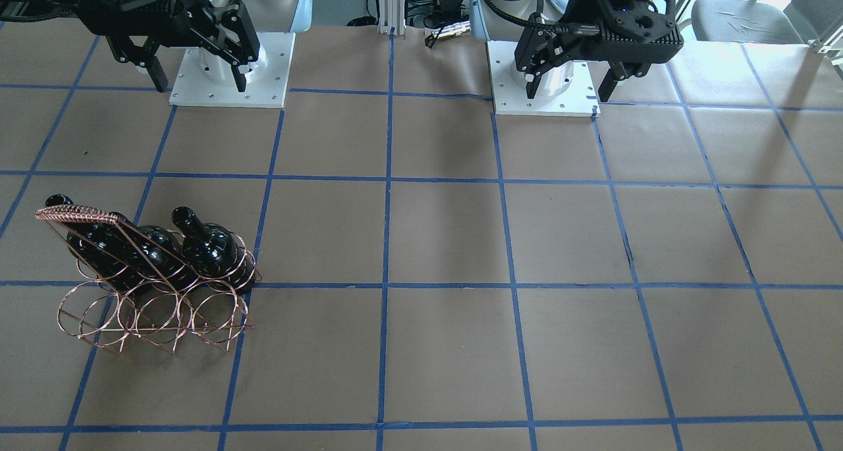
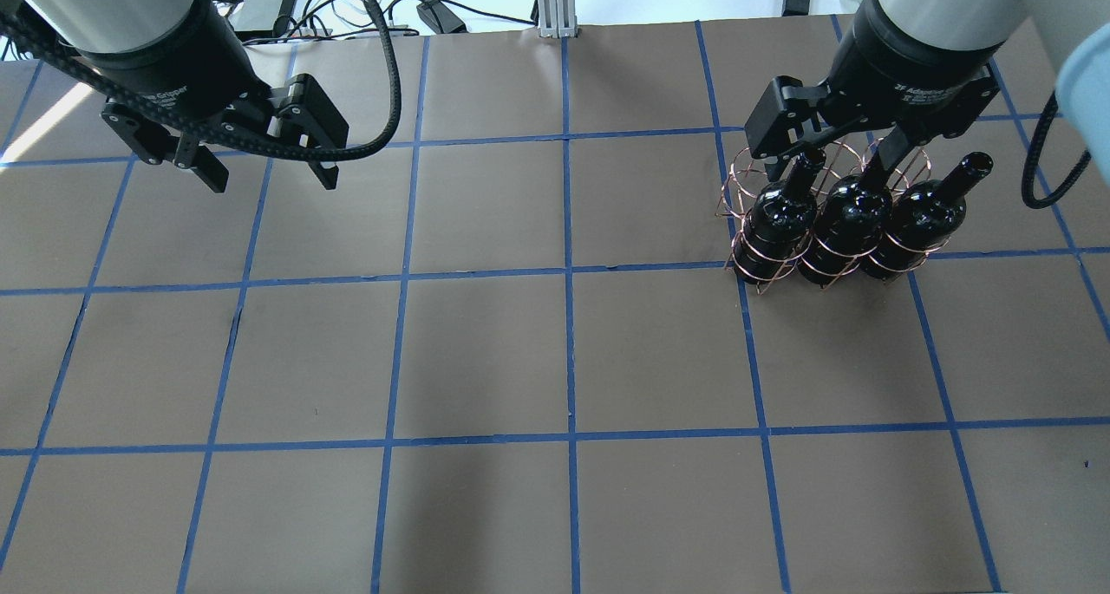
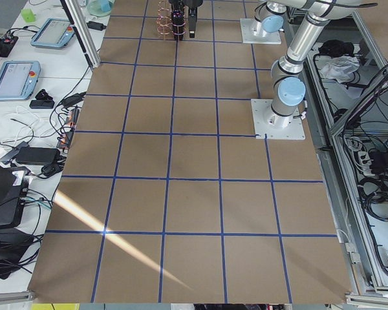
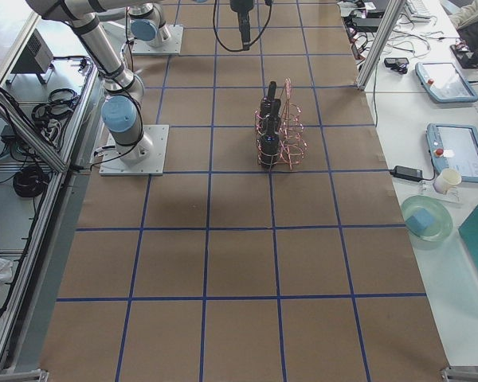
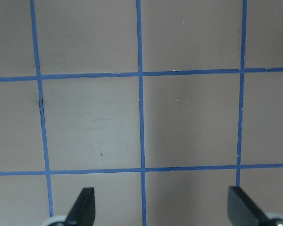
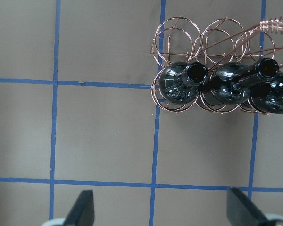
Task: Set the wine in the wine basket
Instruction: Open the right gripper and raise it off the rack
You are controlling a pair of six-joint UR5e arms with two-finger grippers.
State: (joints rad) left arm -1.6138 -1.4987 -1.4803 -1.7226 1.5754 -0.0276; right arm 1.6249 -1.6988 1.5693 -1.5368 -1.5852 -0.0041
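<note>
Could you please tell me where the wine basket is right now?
In the overhead view the wine basket stands on the right side of the table, near the right gripper, holding three dark bottles in one row.

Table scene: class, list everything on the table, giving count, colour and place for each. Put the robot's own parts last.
table: one, brown top, fills the views
tape lines: many, blue, a grid of squares across the top
rack: one, copper-pink wire loops with a coiled handle, on the robot's right side of the table
bottles: three, glossy black, side by side in the rack's row nearer the robot, necks up; the other row is empty
base plates: two, white, at the robot's edge of the table
left gripper: one, black, open, empty, above bare table
right gripper: one, black, open, empty, raised near the rack
</note>
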